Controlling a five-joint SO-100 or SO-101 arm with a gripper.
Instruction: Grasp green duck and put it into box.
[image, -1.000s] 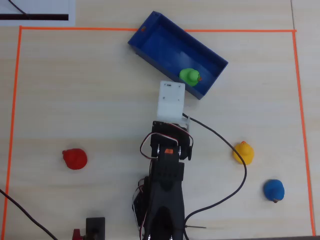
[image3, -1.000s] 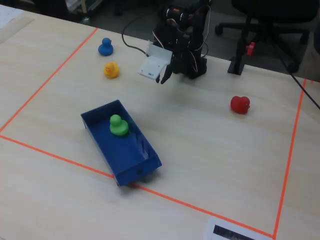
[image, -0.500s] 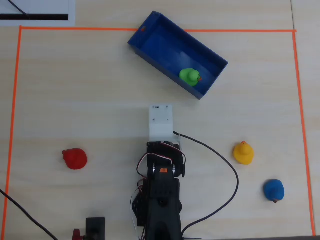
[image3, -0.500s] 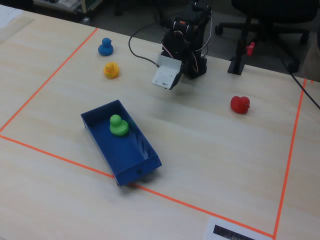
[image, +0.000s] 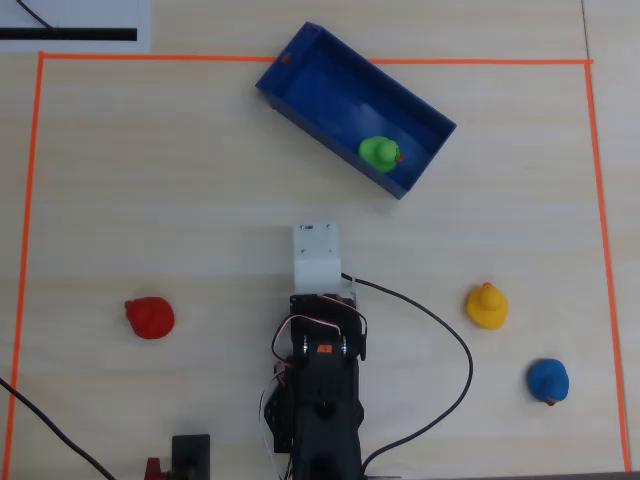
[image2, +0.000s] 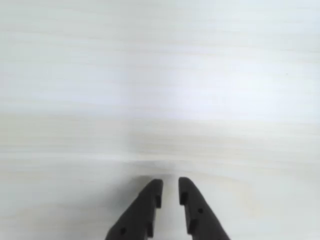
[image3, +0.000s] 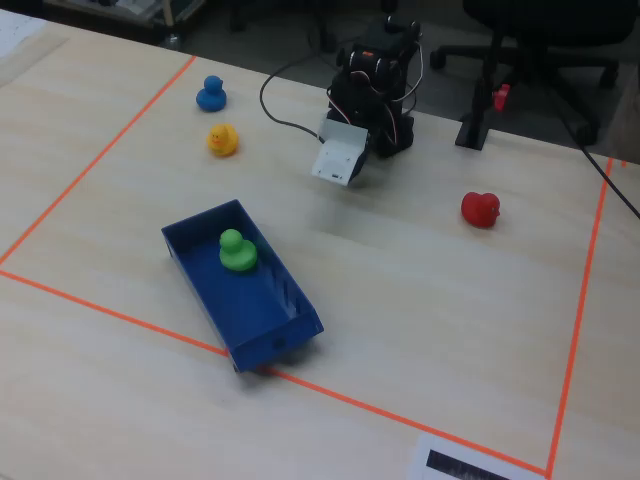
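Observation:
The green duck sits upright inside the dark blue box, near its right end in the overhead view. In the fixed view the duck is in the far half of the box. My gripper is shut and empty, its two dark fingers hanging over bare table in the wrist view. In the overhead view it is hidden under the white wrist mount, well below the box. Neither duck nor box shows in the wrist view.
A yellow duck, a blue duck and a red duck stand on the table. Orange tape frames the work area. A black cable loops to the right of the arm base.

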